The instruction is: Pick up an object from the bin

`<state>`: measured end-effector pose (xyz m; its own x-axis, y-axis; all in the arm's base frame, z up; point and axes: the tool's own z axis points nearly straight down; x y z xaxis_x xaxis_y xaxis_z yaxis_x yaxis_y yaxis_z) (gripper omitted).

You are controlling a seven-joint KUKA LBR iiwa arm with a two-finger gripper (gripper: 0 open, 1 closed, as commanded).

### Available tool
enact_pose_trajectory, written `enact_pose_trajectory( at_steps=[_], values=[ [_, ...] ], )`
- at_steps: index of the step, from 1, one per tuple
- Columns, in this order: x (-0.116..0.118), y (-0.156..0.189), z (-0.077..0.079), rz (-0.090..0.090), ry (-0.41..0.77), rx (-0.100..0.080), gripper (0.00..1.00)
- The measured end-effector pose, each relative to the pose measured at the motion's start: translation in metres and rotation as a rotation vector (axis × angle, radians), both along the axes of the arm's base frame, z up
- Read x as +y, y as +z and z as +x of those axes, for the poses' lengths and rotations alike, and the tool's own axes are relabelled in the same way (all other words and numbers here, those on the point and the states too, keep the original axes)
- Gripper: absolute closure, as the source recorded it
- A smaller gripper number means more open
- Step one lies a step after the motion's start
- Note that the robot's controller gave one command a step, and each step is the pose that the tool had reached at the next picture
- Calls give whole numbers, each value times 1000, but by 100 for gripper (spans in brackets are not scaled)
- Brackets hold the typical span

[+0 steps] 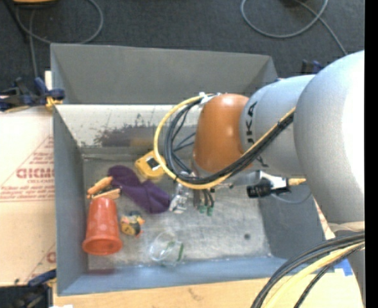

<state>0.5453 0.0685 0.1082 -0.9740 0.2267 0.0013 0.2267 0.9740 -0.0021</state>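
Note:
My gripper (198, 201) hangs low over the middle of the bin floor, under the arm's orange cover. Just to its left lies a crumpled purple cloth (139, 189), its right end close to the gripper; I cannot tell whether they touch. A yellow boxy thing with a dark window (149, 164) lies behind the cloth, near the bin's back wall. A clear plastic cup (165, 248) lies on its side toward the front, below and left of the gripper.
An orange plastic cup (103, 227) lies at the front left with its mouth toward the front. A small many-coloured ball (133, 224) rests beside it. A tan and orange piece (103, 186) lies at the cloth's left end. The arm covers the bin's right side.

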Motion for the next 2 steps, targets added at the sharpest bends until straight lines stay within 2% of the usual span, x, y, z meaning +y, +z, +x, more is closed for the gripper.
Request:
enact_pose_trajectory(
  at_steps=[1,2],
  values=[
    [-1,46,2,3,3,-6,100],
    [44,38,-3,2,1,-2,0]
  ],
)
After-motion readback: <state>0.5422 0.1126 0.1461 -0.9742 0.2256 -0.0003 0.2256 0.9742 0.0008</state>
